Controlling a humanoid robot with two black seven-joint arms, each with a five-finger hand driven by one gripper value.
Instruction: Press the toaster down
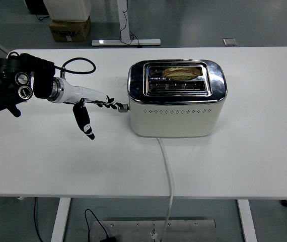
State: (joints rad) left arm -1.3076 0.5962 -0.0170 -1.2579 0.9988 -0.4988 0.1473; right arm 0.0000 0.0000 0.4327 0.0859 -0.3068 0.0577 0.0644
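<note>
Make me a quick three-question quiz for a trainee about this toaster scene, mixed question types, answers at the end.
1. True or false: the bread sits in the slot farther from the camera.
2. Multiple choice: where do the fingertips of the left robot hand rest? A) on the bread B) on the lever at the left end of the toaster C) on the white cord
3. Fill in: the cord leaves the toaster's near side and runs over the table's ____ edge.

Key: 1 true; 2 B; 3 near (front).
</note>
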